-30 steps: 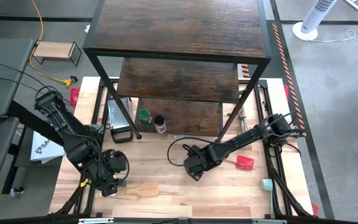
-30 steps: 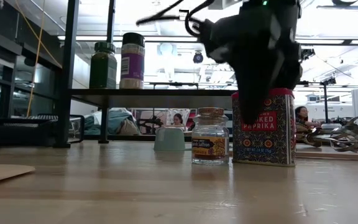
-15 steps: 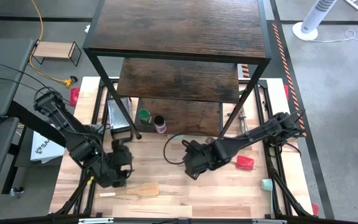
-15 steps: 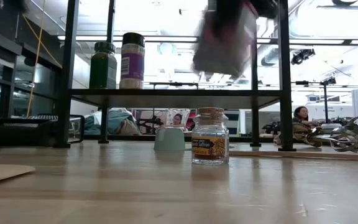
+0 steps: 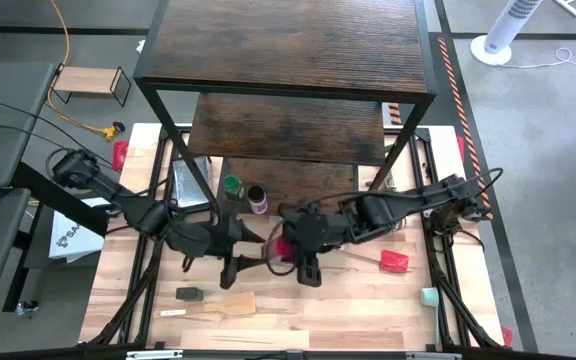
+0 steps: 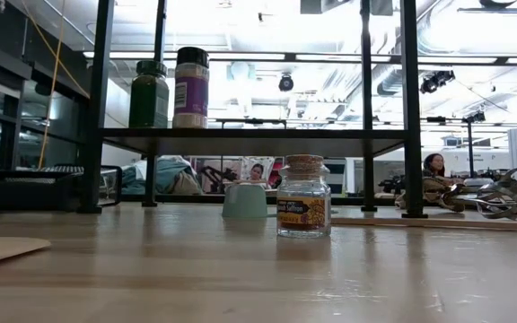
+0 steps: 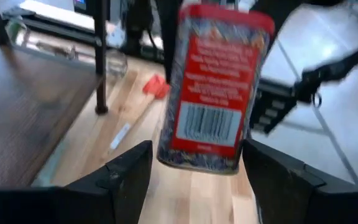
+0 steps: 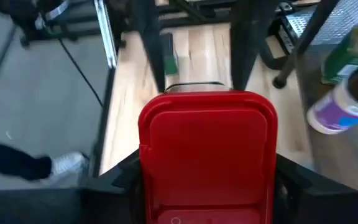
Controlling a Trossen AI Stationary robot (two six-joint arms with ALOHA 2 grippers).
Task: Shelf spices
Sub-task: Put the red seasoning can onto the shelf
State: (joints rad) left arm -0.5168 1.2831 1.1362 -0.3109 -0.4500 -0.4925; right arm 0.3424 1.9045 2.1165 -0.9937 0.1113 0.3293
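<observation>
From above, the shelf (image 5: pixel 288 60) stands at the far side of the counter (image 5: pixel 368 310), and everything here is placed against it. The right pincer (image 5: pixel 286 245) hangs just in front of its lowest board, clamped on the red paprika tin (image 5: pixel 280 247). The left pincer (image 5: pixel 236 248) is just beside that tin, facing it, its jaws spread wide and holding nothing. On the lowest board stand the green-lidded jar (image 5: pixel 231 186) and the dark-lidded jar (image 5: pixel 257 199), side by side. A dark block (image 5: pixel 189 294) lies on the counter well in front of the shelf, next to a wooden spatula (image 5: pixel 218 305). A red spatula (image 5: pixel 392 261) lies in front of the shelf's right leg.

From counter height, the 2 jars sit on the shelf's lowest board, and a tiny cork-topped jar (image 6: pixel 303 196) stands on the counter in front of it. No pincer shows here.

The left wrist camera shows the tin hanging between the 2 open fingers (image 7: pixel 126 180), touching neither.

The right wrist camera shows the tin's red lid filling the gap between its fingers (image 8: pixel 114 183), which press its sides.
</observation>
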